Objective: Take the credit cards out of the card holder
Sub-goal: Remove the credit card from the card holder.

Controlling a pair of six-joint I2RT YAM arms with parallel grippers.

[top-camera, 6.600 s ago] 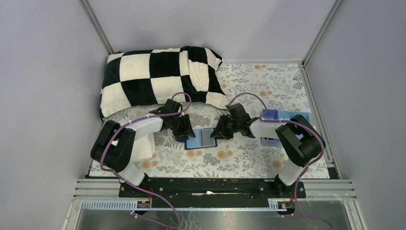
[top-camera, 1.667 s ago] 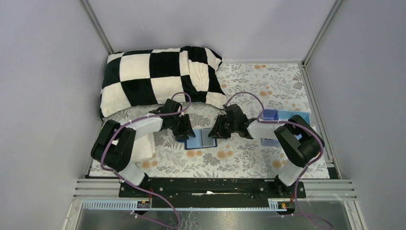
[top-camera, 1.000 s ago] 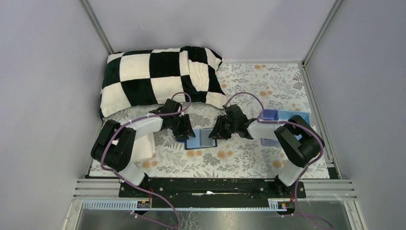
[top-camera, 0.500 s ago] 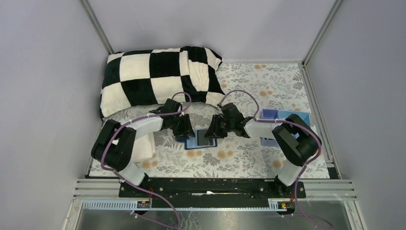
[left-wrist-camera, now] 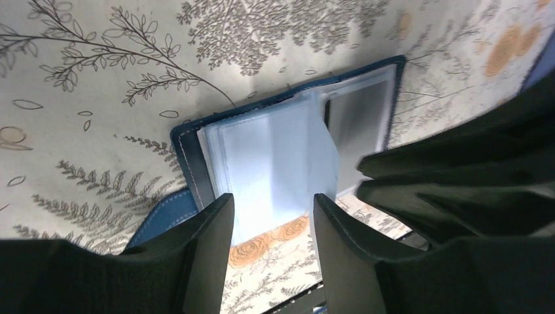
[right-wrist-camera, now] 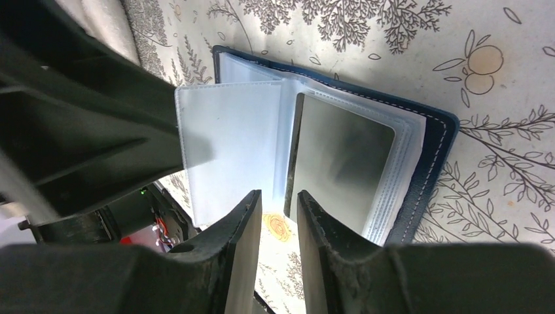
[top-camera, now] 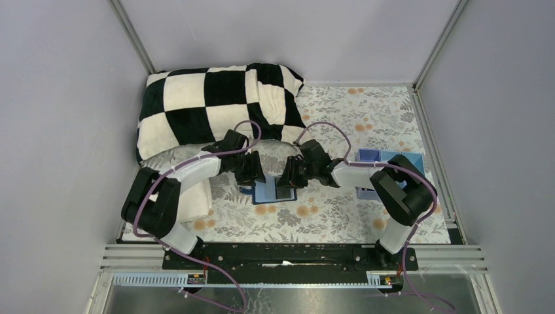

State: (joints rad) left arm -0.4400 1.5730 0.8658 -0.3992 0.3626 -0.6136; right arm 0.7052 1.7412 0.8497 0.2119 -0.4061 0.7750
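**Right hand closes in over the open card holder, no card out yet**

Your right hand [top-camera: 288, 181] has slid left over the right half of the card holder [top-camera: 267, 192]. Your left hand [top-camera: 252, 175] has stayed about where it was, so the two nearly meet above the fold.

- **What changed:** one clear sleeve leaf [right-wrist-camera: 229, 144] stands lifted off the stack, baring a dark card [right-wrist-camera: 340, 163] that sits in its pocket. I read this as the access step, with pulling not yet begun.
- **Left hand:** the fingers are spread and the leaf's free edge shows in the gap. No grip on it is visible.
- **Right hand:** the fingers are nearly together with a thin gap and nothing in it, just beside the card's corner.
- **Holder:** it lies open, inside up, on the counter [top-camera: 340, 216], mid-width and nearer the near edge than the far one.
- **Axis:** the long axis runs along the near edge. The spine crosses it, near to far.
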